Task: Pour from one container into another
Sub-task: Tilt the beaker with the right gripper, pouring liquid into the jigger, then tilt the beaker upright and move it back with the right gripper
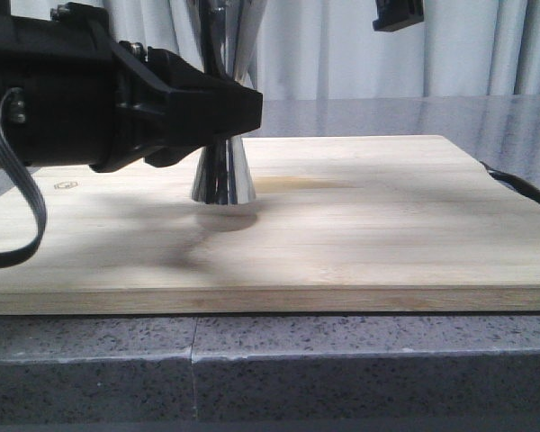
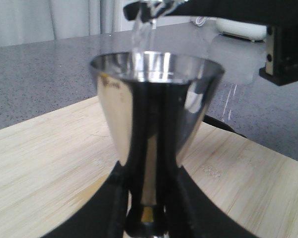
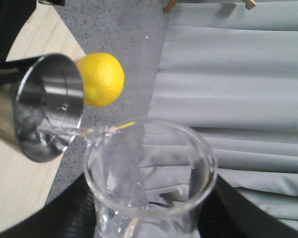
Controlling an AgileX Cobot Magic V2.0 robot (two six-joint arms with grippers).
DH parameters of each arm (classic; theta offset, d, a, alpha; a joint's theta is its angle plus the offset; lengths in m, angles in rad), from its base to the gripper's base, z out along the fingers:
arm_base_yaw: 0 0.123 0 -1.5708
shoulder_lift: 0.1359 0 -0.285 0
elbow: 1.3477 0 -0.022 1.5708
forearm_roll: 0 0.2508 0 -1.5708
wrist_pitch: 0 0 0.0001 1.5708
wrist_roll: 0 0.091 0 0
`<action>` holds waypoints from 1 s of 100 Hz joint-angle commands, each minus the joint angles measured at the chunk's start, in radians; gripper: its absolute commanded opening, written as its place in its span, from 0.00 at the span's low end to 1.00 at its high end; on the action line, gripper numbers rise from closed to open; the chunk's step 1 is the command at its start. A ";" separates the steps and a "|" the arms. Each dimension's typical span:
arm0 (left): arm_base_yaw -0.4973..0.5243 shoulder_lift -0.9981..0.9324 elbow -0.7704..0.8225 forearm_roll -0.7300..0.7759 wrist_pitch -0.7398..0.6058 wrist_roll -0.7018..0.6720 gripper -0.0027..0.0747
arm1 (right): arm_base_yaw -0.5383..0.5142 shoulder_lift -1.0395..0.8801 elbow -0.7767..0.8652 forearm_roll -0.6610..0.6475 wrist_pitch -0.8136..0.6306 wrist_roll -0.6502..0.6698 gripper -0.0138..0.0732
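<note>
The steel hourglass jigger (image 1: 223, 175) stands upright on the wooden board (image 1: 369, 225). My left gripper (image 1: 243, 108) is shut on its narrow waist, where the gold band shows between the fingers in the left wrist view, left gripper (image 2: 149, 218). My right gripper (image 3: 149, 220) is shut on the clear glass beaker (image 3: 149, 168), which is tilted above the jigger. A thin stream of water (image 2: 141, 34) falls from the beaker's lip into the jigger's open cup (image 3: 44, 114). The cup (image 2: 156, 69) holds clear liquid.
A yellow lemon (image 3: 103, 79) lies on the grey speckled counter beyond the board. A black strap or handle (image 1: 517, 184) sticks out at the board's right edge. A white object (image 2: 241, 29) sits far back. Grey curtains hang behind.
</note>
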 commanded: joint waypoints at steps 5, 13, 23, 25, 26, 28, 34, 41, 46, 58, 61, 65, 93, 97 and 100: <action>0.000 -0.037 -0.027 -0.015 -0.087 -0.008 0.11 | -0.001 -0.038 -0.037 -0.010 -0.006 -0.003 0.48; 0.000 -0.037 -0.027 -0.015 -0.087 -0.008 0.11 | -0.001 -0.038 -0.037 -0.020 -0.006 -0.003 0.48; 0.000 -0.037 -0.027 -0.015 -0.087 -0.008 0.11 | -0.001 -0.038 -0.037 -0.022 -0.006 -0.003 0.48; 0.000 -0.037 -0.027 -0.015 -0.087 -0.008 0.11 | -0.001 -0.038 -0.037 -0.022 -0.006 -0.003 0.48; 0.000 -0.037 -0.027 -0.015 -0.087 -0.008 0.11 | -0.001 -0.038 -0.037 -0.025 -0.006 -0.003 0.48; 0.000 -0.037 -0.027 -0.015 -0.087 -0.008 0.11 | -0.001 -0.038 -0.037 -0.028 -0.008 -0.003 0.48; 0.000 -0.037 -0.027 -0.015 -0.087 -0.008 0.11 | -0.001 -0.038 -0.037 -0.038 -0.008 -0.003 0.48; 0.000 -0.037 -0.027 -0.015 -0.087 -0.008 0.11 | -0.001 -0.038 -0.037 -0.042 -0.008 -0.003 0.48; 0.000 -0.037 -0.027 -0.015 -0.087 -0.008 0.11 | -0.001 -0.038 -0.037 -0.046 -0.008 -0.003 0.48; 0.000 -0.037 -0.027 -0.015 -0.087 -0.008 0.11 | -0.001 -0.038 -0.037 -0.069 -0.008 -0.003 0.48; 0.000 -0.037 -0.027 -0.015 -0.087 -0.008 0.11 | -0.001 -0.038 -0.037 -0.073 -0.008 -0.003 0.48; 0.000 -0.037 -0.027 -0.015 -0.087 -0.008 0.11 | -0.001 -0.038 -0.037 -0.073 -0.008 -0.003 0.48; 0.000 -0.037 -0.027 -0.015 -0.087 -0.008 0.11 | -0.001 -0.038 -0.037 -0.123 -0.008 -0.003 0.48; 0.000 -0.037 -0.027 -0.015 -0.087 -0.008 0.11 | -0.001 -0.038 -0.037 -0.126 -0.010 -0.003 0.48; 0.000 -0.037 -0.027 -0.015 -0.087 -0.008 0.11 | -0.001 -0.038 -0.037 -0.127 -0.010 -0.003 0.48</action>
